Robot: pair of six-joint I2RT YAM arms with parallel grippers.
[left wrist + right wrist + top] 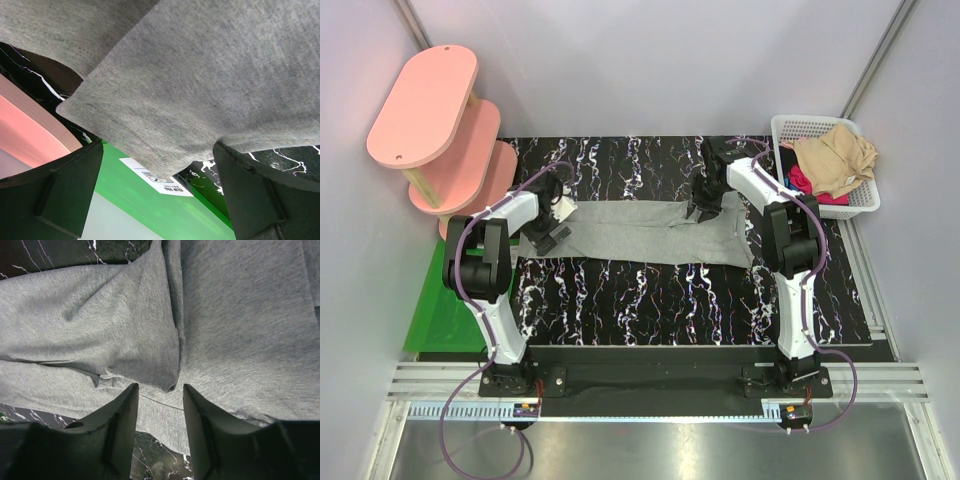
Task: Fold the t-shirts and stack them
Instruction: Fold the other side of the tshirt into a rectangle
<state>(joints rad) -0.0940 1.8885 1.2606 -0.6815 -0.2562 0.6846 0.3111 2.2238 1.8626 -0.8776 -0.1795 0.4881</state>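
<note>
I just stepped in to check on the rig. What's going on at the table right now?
Both arms are working on a grey t-shirt spread out across the black marbled table. The left claw is at the shirt's left end, open over the cloth edge. The right claw is at the far right part, open around a raised fold. Neither looks clamped yet. A tan shirt and a red one lie in the white basket.

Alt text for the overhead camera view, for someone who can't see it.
A grey t-shirt lies stretched across a black marbled table, the left tool at its left end, the right tool near its right end. A white basket of clothes sits back right.
</note>
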